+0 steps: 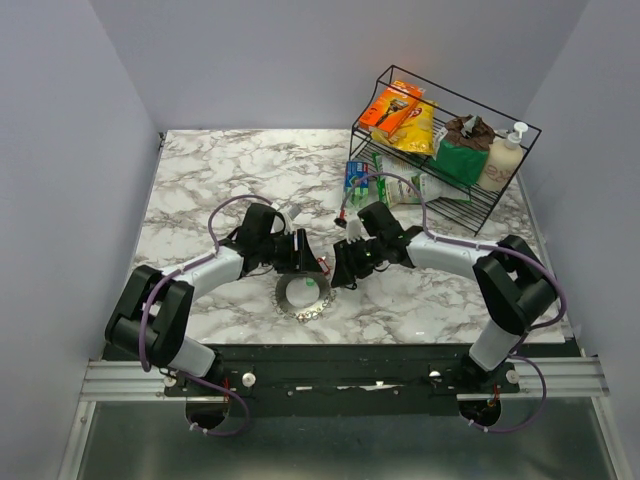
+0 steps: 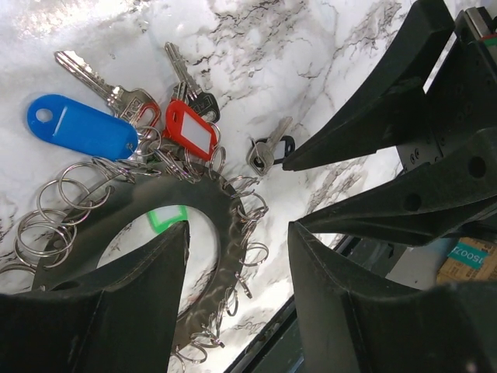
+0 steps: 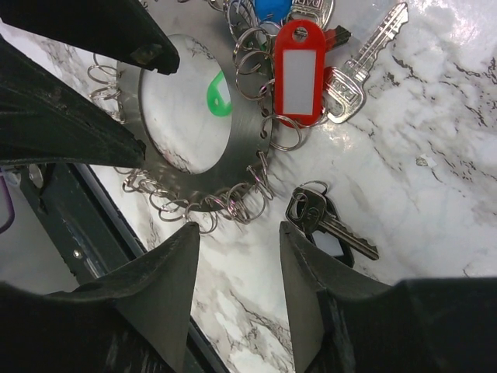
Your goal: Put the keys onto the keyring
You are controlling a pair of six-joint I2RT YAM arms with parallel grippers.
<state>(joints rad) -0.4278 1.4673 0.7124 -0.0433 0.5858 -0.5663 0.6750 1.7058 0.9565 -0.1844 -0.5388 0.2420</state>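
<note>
The left claw (image 2: 239,233) hangs over the keyring (image 2: 208,193), jaws apart and empty. The keyring lies flat on the tabletop (image 2: 311,47) near its front edge, fringed with small split rings (image 2: 46,210). Just right of it lies a loose key (image 3: 330,224) (black-headed, on its own little ring). The right claw (image 3: 238,229) hovers beside it, parted, holding nothing. With both claws crowding one spot, they may collide, flick the key away, or snag neighbouring rings

Marble-topped table (image 1: 200,190) (white, grey-veined) between plain pale walls (image 1: 60,150).
</note>
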